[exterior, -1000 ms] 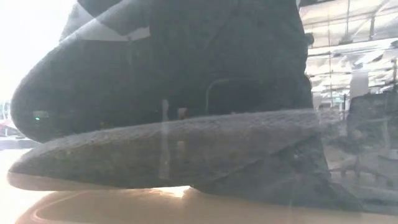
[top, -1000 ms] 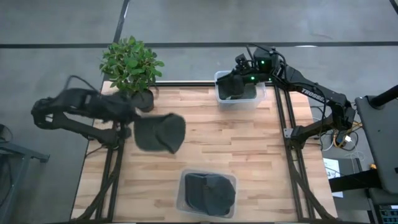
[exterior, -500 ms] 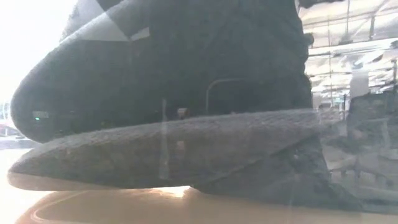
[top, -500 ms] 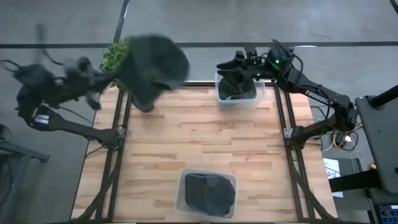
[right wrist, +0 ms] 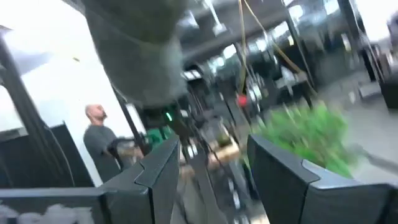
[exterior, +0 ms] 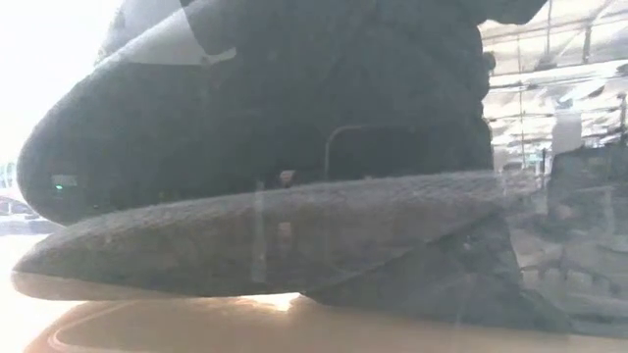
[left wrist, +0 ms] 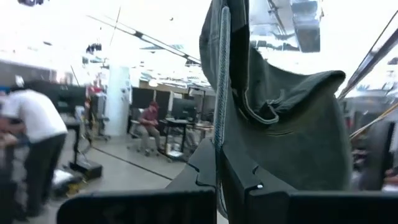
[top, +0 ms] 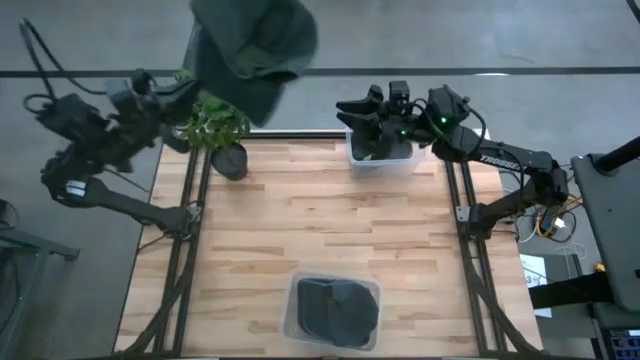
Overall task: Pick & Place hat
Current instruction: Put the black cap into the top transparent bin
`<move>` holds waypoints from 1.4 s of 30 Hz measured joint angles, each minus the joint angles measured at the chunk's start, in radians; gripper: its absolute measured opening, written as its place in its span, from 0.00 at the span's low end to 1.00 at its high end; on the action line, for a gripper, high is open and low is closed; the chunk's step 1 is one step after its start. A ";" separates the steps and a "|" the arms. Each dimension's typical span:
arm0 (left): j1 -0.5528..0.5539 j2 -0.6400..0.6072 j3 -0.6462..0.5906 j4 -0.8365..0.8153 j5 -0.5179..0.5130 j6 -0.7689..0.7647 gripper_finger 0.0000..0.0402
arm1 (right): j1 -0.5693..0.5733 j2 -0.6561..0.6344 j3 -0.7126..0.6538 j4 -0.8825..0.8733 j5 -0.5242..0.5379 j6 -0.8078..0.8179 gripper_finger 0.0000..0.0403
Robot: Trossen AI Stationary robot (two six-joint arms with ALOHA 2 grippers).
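Hat hangs high off the far-left corner of the desk, above the potted plant, with the left claw clamped on its fabric edge. Only a thin fold sits between the fingers, so the hat could slip free or snag the plant's leaves on the way down. Right claw hovers with fingers apart over the clear bin at the far edge; another bin near the front already holds a dark hat
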 joint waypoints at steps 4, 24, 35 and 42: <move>0.011 0.070 -0.003 0.072 -0.028 0.109 0.00 | 0.095 0.036 0.012 0.126 0.150 -0.116 0.45; 0.047 0.136 -0.005 0.225 -0.086 0.362 0.00 | 0.271 0.170 0.125 0.145 0.531 -0.284 0.45; 0.048 0.053 -0.004 0.244 -0.127 0.366 0.00 | 0.269 0.169 0.124 0.156 0.531 -0.293 0.45; 0.049 0.088 -0.017 0.245 -0.104 0.335 0.00 | 0.269 0.167 0.124 0.221 0.544 -0.305 0.45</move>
